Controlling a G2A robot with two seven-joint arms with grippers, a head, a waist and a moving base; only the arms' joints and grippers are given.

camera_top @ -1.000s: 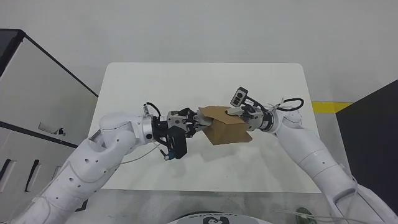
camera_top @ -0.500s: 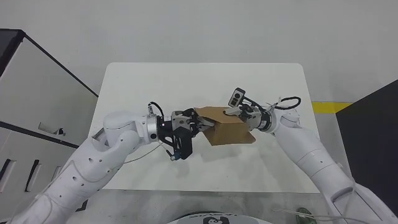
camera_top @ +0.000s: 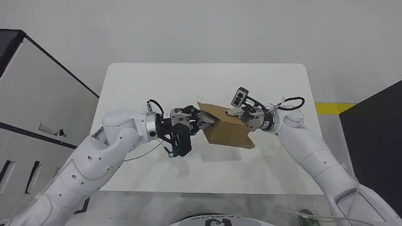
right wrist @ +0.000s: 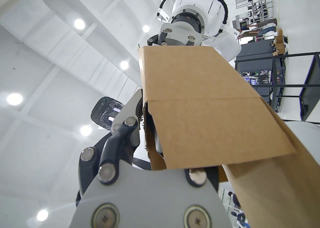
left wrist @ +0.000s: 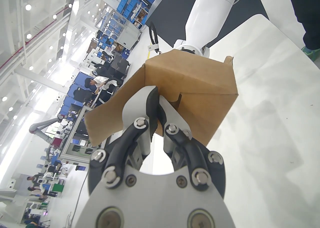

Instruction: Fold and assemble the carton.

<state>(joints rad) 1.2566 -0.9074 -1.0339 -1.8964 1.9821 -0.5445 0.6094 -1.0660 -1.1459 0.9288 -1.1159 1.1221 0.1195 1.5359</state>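
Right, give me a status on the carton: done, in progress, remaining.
Done: the carton is opened into a box shape over the table. In hand: the left gripper is pinched on a flap at one end, and the right gripper clamps a wall at the opposite end. Left: a long flap by the left gripper sticks out unfolded and the other end is open, so neither end is closed yet.

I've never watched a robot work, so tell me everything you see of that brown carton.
The carton is plain brown cardboard, half assembled: its walls form a box shape, with one flap sticking out loose. It is tilted over the middle of the white table. The left pincer pinches one flap; the right pincer grips the opposite wall.
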